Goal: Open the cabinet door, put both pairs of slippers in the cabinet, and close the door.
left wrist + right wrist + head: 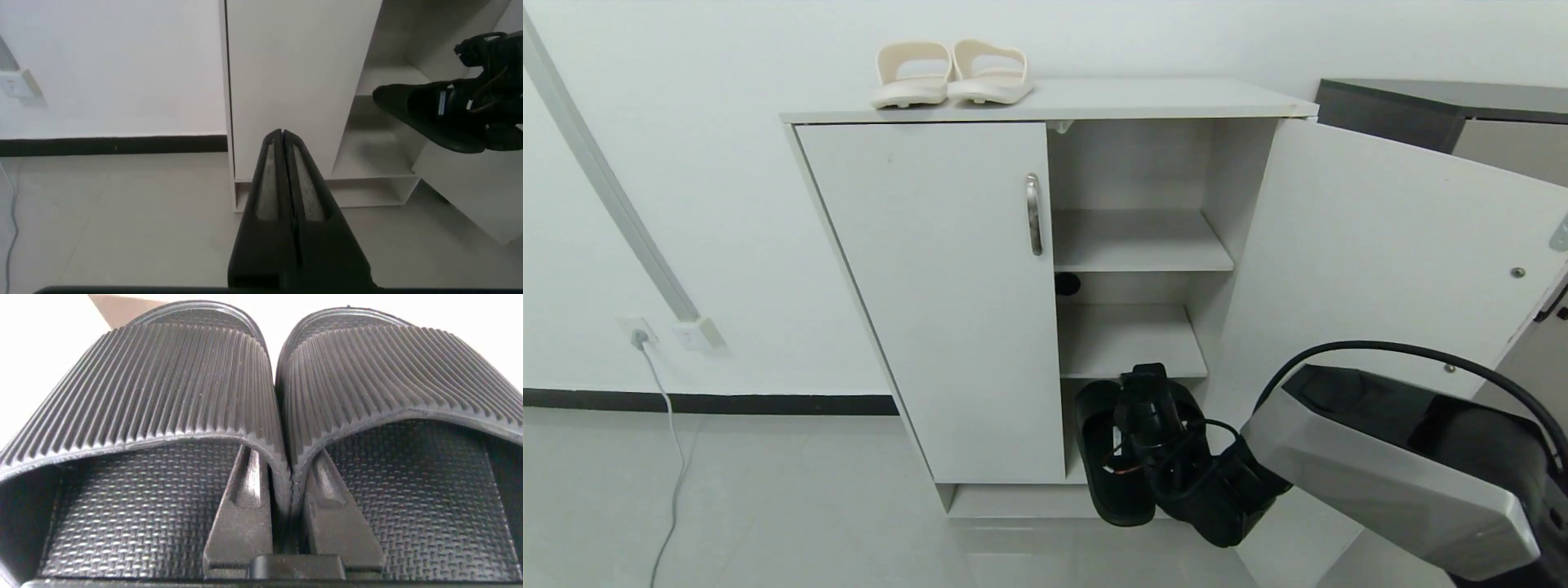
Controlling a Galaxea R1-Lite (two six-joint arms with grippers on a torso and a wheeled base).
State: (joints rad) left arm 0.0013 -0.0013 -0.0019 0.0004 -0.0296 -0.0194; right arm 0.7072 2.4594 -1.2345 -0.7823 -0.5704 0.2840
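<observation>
Right end effector (280, 478) grips the black slippers (188, 400) by their inner edges, before the cabinet (931, 286).

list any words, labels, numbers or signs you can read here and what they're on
There is no readable text in any view.
On the black slippers: only ribbed straps and textured footbeds, no print.
On the cream slippers, the cabinet and the wall socket: plain, nothing written.
A small white patch at the right end effector: too small to read, if it carries print at all.
</observation>
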